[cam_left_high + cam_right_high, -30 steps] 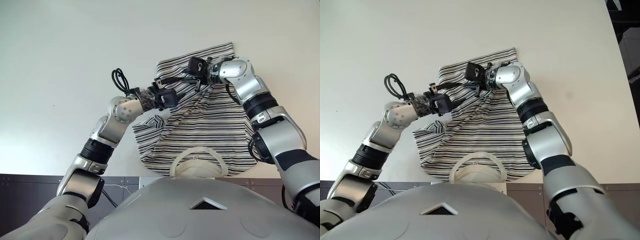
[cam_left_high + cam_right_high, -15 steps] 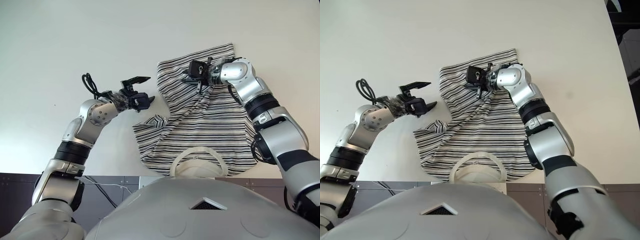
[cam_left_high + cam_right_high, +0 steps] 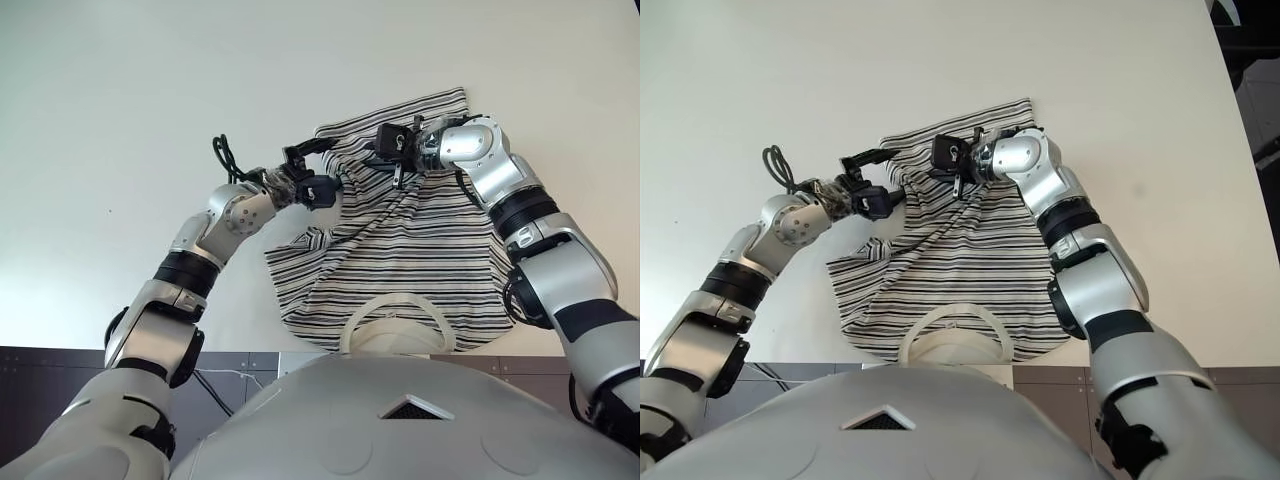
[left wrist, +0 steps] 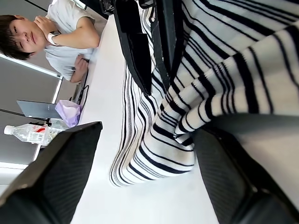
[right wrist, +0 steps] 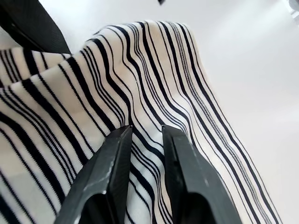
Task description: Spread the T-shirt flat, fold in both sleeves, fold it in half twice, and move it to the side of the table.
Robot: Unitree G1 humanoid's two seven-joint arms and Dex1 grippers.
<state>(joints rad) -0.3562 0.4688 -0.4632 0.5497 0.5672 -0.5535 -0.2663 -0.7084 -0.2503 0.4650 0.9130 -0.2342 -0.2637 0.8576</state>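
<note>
The black-and-white striped T-shirt (image 3: 400,250) lies crumpled on the white table (image 3: 120,100), its far part bunched and raised. My right gripper (image 3: 385,158) is shut on a fold of the shirt near its far edge; in the right wrist view the fingers (image 5: 112,177) pinch the striped cloth (image 5: 60,107). At the shirt's far left edge my left gripper (image 3: 335,165) is open. In the left wrist view its fingers (image 4: 60,177) stand wide apart with striped cloth (image 4: 224,70) between them.
The table's near edge runs along the bottom, with dark floor (image 3: 60,375) below it. Its right edge shows at the top right (image 3: 1250,60). Bare table surface lies left of and beyond the shirt. A bottle (image 4: 28,133) and a laptop (image 4: 37,109) sit at one side of the table.
My left gripper let go of the shirt, swung out to the left while open, and has come back to the shirt's far left edge. The right gripper has kept its hold, nearly still.
</note>
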